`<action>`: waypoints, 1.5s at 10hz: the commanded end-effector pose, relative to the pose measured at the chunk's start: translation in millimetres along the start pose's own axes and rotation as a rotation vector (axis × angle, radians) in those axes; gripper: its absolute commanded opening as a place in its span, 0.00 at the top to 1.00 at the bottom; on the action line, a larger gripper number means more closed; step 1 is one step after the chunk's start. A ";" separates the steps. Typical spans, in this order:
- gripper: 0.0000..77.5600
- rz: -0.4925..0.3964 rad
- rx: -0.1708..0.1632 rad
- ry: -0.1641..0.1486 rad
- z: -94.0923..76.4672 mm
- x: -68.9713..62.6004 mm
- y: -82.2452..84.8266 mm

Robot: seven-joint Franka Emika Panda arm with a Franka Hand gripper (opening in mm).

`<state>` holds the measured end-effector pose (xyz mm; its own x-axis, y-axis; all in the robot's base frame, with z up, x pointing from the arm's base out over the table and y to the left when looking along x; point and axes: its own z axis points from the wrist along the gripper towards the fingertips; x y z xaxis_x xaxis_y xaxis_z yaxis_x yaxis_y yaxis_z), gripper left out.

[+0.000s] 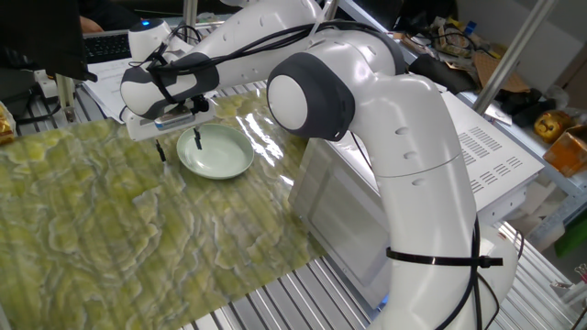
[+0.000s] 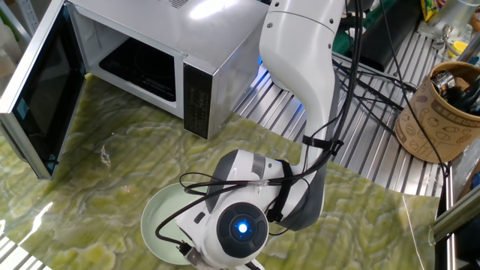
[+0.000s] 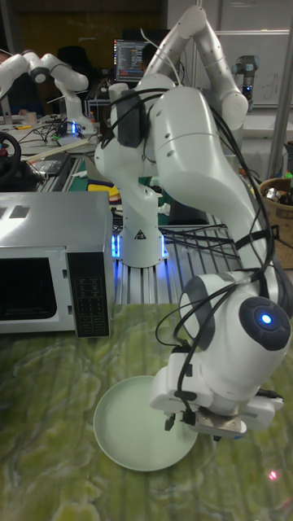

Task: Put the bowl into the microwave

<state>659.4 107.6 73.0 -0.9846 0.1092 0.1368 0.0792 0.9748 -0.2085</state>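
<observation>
Bowl sits flat on the green marbled mat, upright, nothing in it; same bowl in the other fixed view, partly hidden under the arm's wrist, and in the tall view; gripper is over the bowl's rim at roughly 9 o'clock in the one fixed view; jaws spread, one dark finger down inside the bowl just past the rim, the other outside it over the mat, so the rim lies between them; fingers look clear of the rim, contact can't be confirmed; in the tall view the gripper hangs at the bowl's 3 o'clock edge, fingertips barely showing under the hand; in the other fixed view the fingers are hidden behind the wrist with its blue light.

Microwave stands at about 11 o'clock from the bowl in the other fixed view, well apart; door swung wide open to the left, cavity dark; in the tall view the microwave sits at 10 o'clock from the bowl; in the one fixed view its vented top and a large upright panel show behind the arm.

Brown patterned cup with tools stands on the slatted table at 2 o'clock from the bowl, far off.
</observation>
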 end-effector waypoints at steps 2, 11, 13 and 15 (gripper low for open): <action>0.00 -0.002 0.003 0.000 -2.3 -0.8 -0.4; 0.98 -0.002 0.004 0.000 -2.3 -0.8 -0.4; 0.98 -0.002 0.004 0.000 -2.3 -0.8 -0.4; 0.98 -0.002 0.004 0.000 -2.3 -0.8 -0.4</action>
<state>659.5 107.8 73.7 -0.9843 0.1068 0.1406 0.0760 0.9750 -0.2089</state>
